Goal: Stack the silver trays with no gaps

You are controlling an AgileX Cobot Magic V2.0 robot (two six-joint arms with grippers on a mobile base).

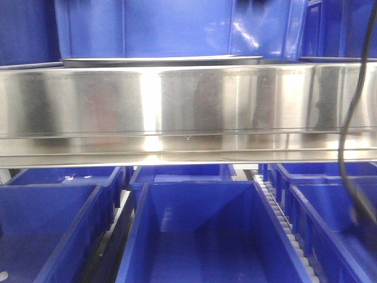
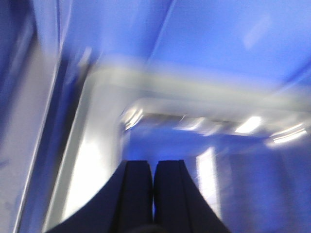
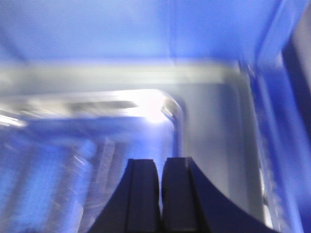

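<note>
In the front view only the thin edge of a silver tray (image 1: 162, 61) shows on the shelf, in front of a blue bin (image 1: 147, 26). Neither gripper shows there. In the blurred left wrist view my left gripper (image 2: 153, 165) is shut and empty over the inside of a silver tray (image 2: 92, 145), near its left rounded corner. In the blurred right wrist view my right gripper (image 3: 161, 162) is shut and empty over a silver tray (image 3: 209, 126), near its right rounded corner. I cannot tell whether one tray or several lie there.
A long shiny steel shelf rail (image 1: 188, 106) crosses the front view. Several open blue bins (image 1: 194, 236) stand below it on roller tracks (image 1: 288, 230). A black cable (image 1: 353, 118) hangs at the right. Blue bin walls (image 2: 218, 43) rise behind the tray.
</note>
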